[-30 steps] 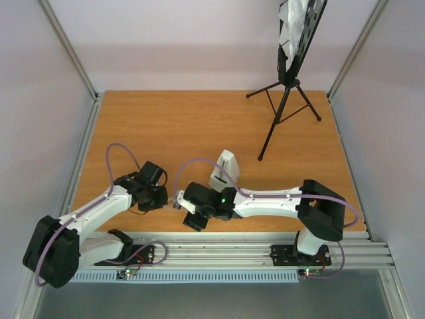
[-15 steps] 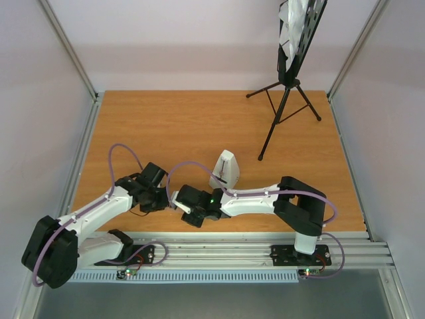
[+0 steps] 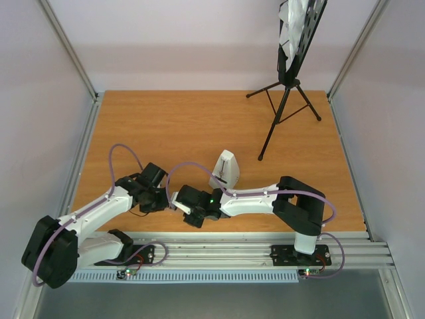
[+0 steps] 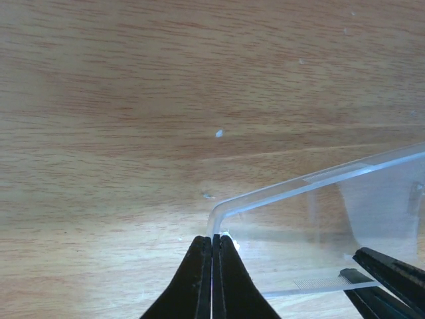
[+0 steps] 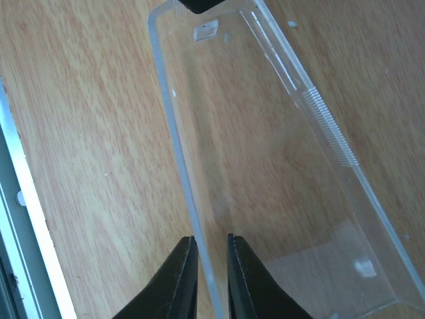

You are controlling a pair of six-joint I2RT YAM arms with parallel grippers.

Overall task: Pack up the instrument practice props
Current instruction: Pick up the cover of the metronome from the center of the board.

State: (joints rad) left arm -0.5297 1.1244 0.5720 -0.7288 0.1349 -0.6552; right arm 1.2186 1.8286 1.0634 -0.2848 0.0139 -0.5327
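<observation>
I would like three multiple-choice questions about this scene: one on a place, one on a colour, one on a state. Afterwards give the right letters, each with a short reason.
1. Where on the table is the music stand?
A. far right corner
B. near left corner
C. centre

2. What colour is the metronome?
A. black
B. white
C. red

3. In what state is the metronome?
A. upright, cover on
B. upright, cover off
C. lying flat

Answers:
1. A: its tripod feet rest at the far right.
2. B: its body shows white in the top view.
3. B: the clear cover is away from it, reaching from the left gripper to the right gripper.
</observation>
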